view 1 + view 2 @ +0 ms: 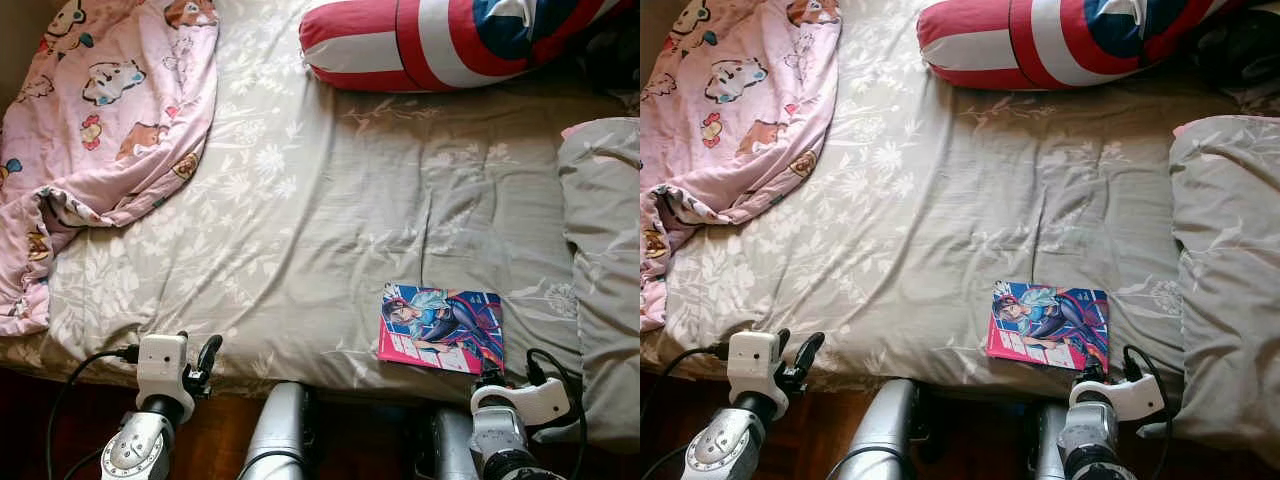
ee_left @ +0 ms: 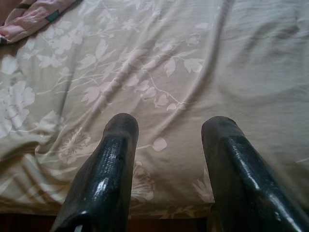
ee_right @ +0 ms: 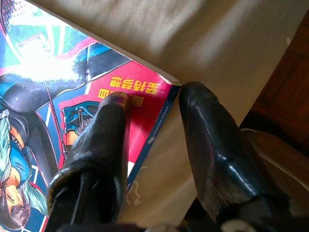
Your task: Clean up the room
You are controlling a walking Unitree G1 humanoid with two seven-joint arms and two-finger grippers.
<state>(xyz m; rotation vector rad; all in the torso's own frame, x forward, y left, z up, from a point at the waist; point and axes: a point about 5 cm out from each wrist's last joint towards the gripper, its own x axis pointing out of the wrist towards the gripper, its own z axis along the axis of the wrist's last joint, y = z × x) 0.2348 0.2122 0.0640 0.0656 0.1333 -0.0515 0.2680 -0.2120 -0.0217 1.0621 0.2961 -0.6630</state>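
Observation:
A comic book with a blue and pink cover lies flat on the grey floral bed sheet, near the bed's front edge on the right. My right gripper is open at the book's near corner. One finger rests over the cover and the other sits over the sheet just off the book's edge. My left gripper is open and holds nothing, hovering over the sheet at the front left edge of the bed.
A pink cartoon-print blanket lies crumpled at the bed's back left. A red, white and blue bolster lies along the back. A grey pillow fills the right side. Dark wood floor shows below the bed edge.

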